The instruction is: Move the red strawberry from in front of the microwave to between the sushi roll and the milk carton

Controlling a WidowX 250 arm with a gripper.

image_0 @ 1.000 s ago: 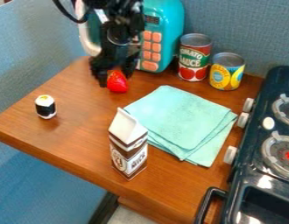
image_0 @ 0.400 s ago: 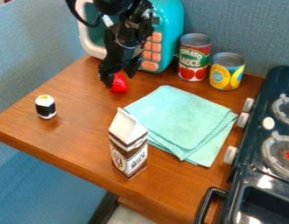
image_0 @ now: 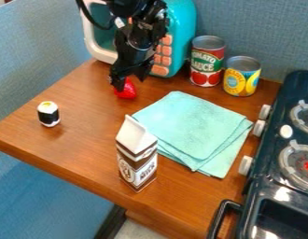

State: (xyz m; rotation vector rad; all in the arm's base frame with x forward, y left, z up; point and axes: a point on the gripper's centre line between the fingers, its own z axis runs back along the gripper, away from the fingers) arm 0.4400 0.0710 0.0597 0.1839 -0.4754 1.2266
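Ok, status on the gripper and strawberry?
Gripper open, fingers apart at the strawberry. Strawberry on the table. Toy microwave close behind, cloth nearby.

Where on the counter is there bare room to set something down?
The widest bare patch of counter lies between the black-banded roll, milk carton and strawberry; a smaller one between carton, towel and stove. It is crowded at the back: the hand hangs at the strawberry before the toy microwave, and two cans stand close together.

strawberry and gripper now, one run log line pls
gripper: open, at strawberry | strawberry: on wooden table | milk carton: upright | cloth: folded
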